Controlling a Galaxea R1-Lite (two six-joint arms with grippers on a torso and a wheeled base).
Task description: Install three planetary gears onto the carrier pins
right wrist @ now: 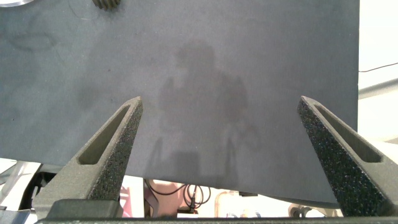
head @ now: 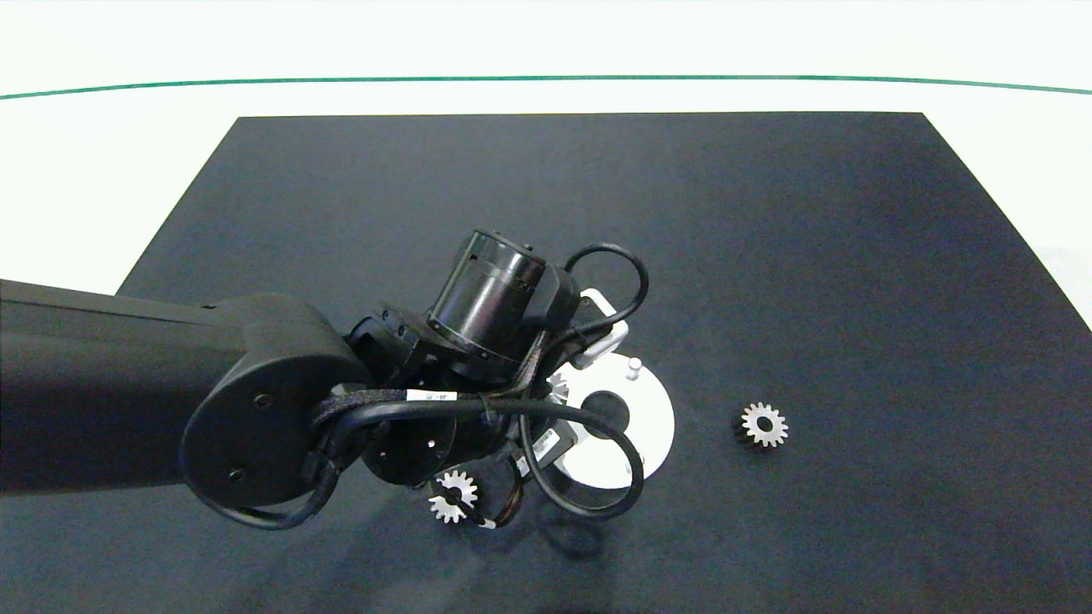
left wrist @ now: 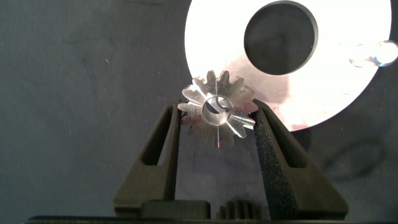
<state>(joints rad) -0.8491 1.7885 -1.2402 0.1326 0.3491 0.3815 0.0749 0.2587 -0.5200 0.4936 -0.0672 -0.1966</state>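
Observation:
My left gripper (left wrist: 217, 112) is shut on a silvery planetary gear (left wrist: 217, 111), its teeth pinched between the two fingers at the rim of the white disc (left wrist: 336, 93). A pale round end shows inside the gear's centre hole; I cannot tell whether it is a carrier pin. Another carrier pin (left wrist: 373, 55) stands bare across the disc's centre hole. In the head view the left arm (head: 256, 409) covers the disc's left side (head: 653, 418), and only a bit of the held gear (head: 559, 388) shows. A bare pin (head: 633, 368) stands at the disc's far edge. My right gripper (right wrist: 217, 118) hangs open over the mat.
Two loose gears lie flat on the black mat (head: 768, 256): one right of the disc (head: 762, 425), one in front of the left wrist under its cables (head: 452, 496). The right wrist view shows the mat's edge (right wrist: 249, 186) close below the gripper.

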